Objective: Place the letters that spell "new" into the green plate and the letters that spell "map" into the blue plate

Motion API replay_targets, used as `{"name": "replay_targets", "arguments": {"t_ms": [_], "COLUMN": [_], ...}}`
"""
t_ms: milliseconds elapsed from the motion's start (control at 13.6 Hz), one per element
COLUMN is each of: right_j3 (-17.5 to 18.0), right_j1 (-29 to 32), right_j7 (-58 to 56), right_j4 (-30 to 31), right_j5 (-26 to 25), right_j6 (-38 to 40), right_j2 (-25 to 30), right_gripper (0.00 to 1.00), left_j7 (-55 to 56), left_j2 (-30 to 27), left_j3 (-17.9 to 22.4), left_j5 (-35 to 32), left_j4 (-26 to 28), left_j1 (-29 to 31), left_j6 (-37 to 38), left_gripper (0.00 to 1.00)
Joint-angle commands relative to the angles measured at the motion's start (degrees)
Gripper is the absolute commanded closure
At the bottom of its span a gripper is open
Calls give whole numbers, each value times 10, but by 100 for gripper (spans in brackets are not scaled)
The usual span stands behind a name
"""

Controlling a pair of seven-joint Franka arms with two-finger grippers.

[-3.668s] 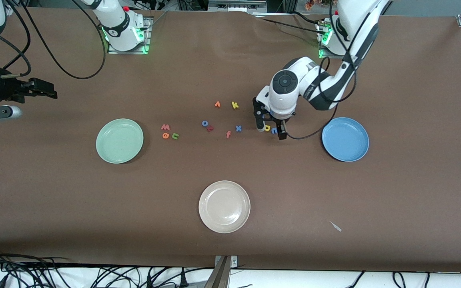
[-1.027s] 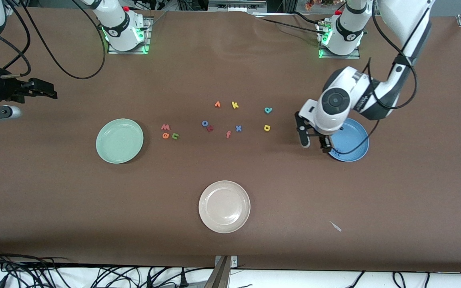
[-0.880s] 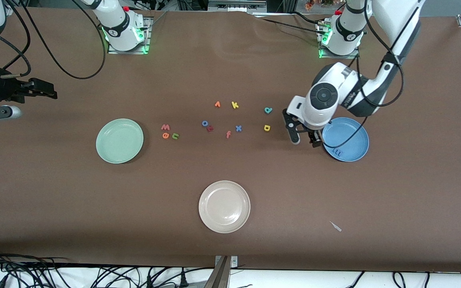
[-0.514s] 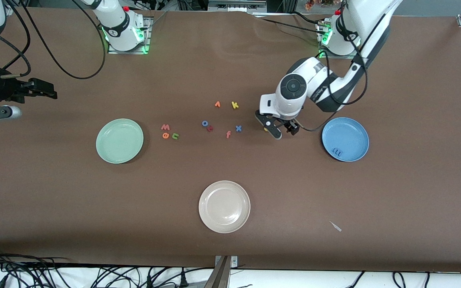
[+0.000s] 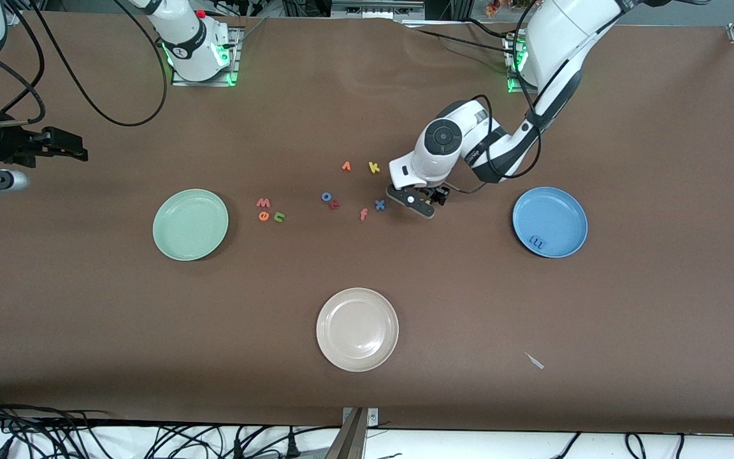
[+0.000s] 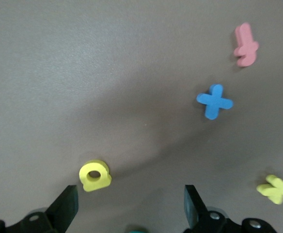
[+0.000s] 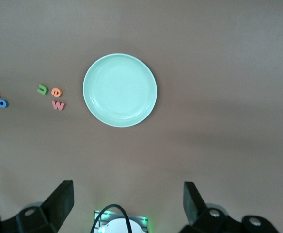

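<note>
From my station I saw the brown table [image 5: 86,306] carrying three plates: the green plate [image 5: 190,224] toward the right arm's end, the blue plate [image 5: 550,222] toward the left arm's end, and a cream plate [image 5: 357,329] nearest the front camera. The right gripper [image 7: 127,206] waited high over the table near the green plate, fingers spread and empty. The left gripper [image 5: 419,201] hung low over the middle letters, jaws apart, with the yellow round-bowled letter [image 6: 94,175] on the table between its fingertips, untouched. The blue m [image 5: 537,241] lay in the blue plate. The red-pink w [image 5: 263,203], orange e [image 5: 264,216] and green n [image 5: 279,217] sat clustered on the table beside the green plate.
</note>
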State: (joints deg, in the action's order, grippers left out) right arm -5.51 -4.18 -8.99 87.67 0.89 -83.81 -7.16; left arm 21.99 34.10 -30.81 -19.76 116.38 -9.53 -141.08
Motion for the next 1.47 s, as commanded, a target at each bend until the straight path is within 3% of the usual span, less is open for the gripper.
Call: {"name": "replay_targets", "arguments": {"t_ms": [0,73,367,440,587,880,1101,1174,1247,1321,1394], "right_j3": [1,1,-5,-5,-5,12,13,13,13,13,17], "right_j1": [2,2,10,10,10,-9,-49,-66,-75,-87,-93], "right_j7": [4,4,5,8,8,8,54,78,91,99,100], "right_j4": [-7,-12,-16,-16,-16,-10,-12,-11,-8,8,30], "right_j5": [2,1,8,8,8,4,11,24,26,28,33], "right_j6": [-15,-20,-36,-36,-44,-60,-87,-95,-111,-138,-174], "right_j2": [4,3,5,7,0,-20,-34,-47,-62,-68,-78], "right_gripper": [0,0,0,0,0,0,0,0,0,0,0], "left_j7": [23,31,35,33,28,-39,-176,-246,-282,-309,-322], "left_j2": [15,15,18,15,-10,-91,-125,-133,-132,-128,-123], "left_j3": [6,7,7,7,5,3,2,1,1,1,1], "left_j5": [-65,-68,-68,-68,-69,-68,-68,-66,-65,-62,-61], "left_j4": [-2,-2,-3,-3,-4,-13,-12,-7,-6,-5,-4], "left_j1": [5,2,8,10,21,38,105,154,180,206,224], "left_j6": [-11,-11,-9,-3,35,188,237,238,238,237,236], "left_gripper": [14,22,91,100,100,100,99,96,92,77,46]}}
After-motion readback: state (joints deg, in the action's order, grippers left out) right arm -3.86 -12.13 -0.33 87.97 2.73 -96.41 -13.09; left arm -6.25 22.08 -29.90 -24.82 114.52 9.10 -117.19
